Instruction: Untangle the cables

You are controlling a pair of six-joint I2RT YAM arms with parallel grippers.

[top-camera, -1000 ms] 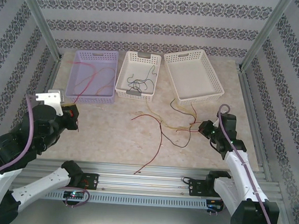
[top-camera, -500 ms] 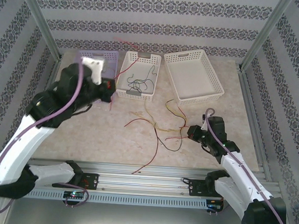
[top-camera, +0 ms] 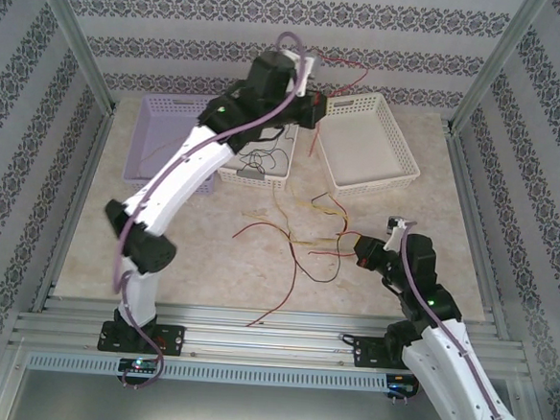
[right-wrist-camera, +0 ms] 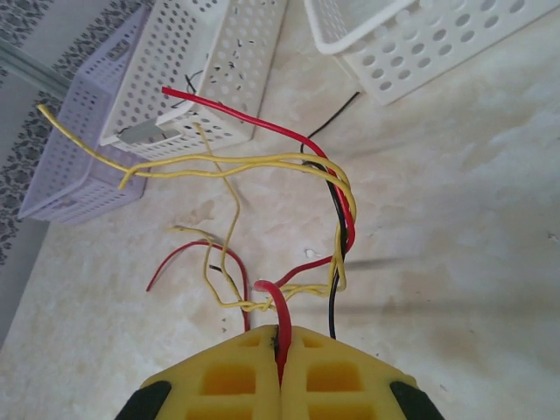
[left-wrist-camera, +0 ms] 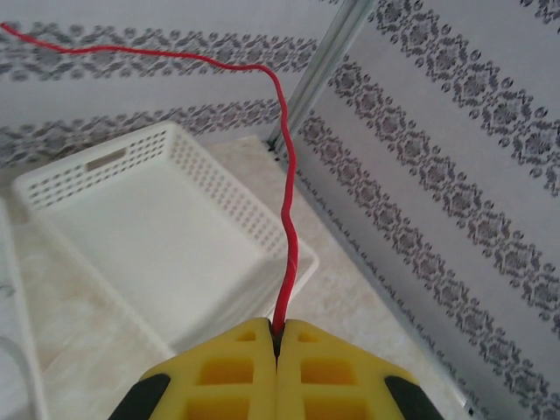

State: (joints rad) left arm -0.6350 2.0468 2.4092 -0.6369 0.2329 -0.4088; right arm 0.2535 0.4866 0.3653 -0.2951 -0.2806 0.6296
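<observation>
Cable (left-wrist-camera: 282, 219) in left gripper (left-wrist-camera: 277, 331) has swung right, toward rightmost basket (left-wrist-camera: 219, 197)

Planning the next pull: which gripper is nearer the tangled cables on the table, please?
Right. The right gripper grips the tangle; the left gripper is raised by the empty basket.

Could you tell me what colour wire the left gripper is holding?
Red; the wire shows best in the left wrist view.
</observation>
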